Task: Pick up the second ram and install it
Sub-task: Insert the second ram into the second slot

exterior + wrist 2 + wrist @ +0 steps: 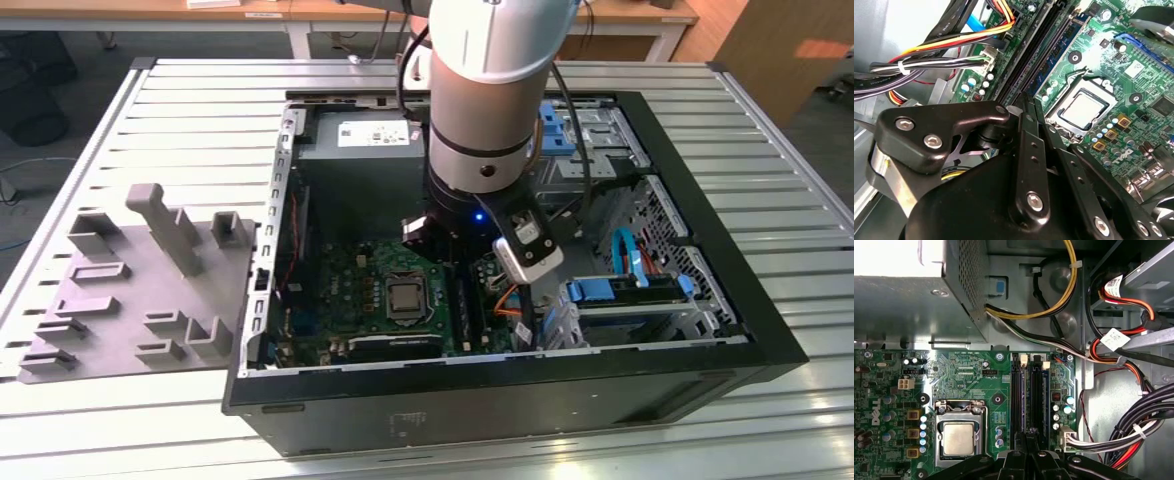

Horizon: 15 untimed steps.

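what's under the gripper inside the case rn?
The memory slots on the green motherboard, beside the processor. The gripper covers one end of them, so what sits in the slots there cannot be seen.

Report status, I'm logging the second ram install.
End effector low over memory slots. Second ram seemingly in slot beneath, seating unclear. Cables beside, not blocking.

Exterior view: high up, tilted down on the open computer case [507, 405] at middle distance; grey tray [120, 300] at its 9 o'clock.
First wrist view: close, straight down on the motherboard [969, 370].
Second wrist view: closer, slanting past the gripper [1028, 107].
Shared by all: the processor [402, 296], left of the case's middle.
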Each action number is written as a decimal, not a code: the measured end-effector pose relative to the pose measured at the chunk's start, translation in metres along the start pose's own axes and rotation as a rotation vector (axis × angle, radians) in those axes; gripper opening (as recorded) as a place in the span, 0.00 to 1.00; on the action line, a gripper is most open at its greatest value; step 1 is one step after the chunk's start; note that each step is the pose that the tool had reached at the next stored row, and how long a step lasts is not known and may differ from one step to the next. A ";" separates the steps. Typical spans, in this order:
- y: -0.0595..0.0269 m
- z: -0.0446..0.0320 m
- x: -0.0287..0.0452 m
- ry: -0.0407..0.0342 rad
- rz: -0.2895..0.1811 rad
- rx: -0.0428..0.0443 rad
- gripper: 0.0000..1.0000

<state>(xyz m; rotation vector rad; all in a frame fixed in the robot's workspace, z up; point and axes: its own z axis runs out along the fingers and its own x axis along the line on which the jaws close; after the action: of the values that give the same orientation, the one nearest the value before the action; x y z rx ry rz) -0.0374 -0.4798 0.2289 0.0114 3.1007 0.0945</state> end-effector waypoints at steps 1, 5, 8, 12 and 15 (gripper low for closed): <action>0.0002 0.0002 0.0000 -0.0001 0.000 -0.0005 0.11; 0.0005 0.0007 0.0000 0.0000 0.000 -0.0025 0.11; 0.0005 0.0025 0.0001 0.0000 0.000 -0.0027 0.11; 0.0004 0.0028 0.0001 0.0000 0.000 -0.0026 0.11; 0.0004 0.0036 0.0001 0.0000 0.000 -0.0026 0.11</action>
<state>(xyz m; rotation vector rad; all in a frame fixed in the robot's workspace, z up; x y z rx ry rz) -0.0374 -0.4792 0.2253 0.0114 3.1006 0.0986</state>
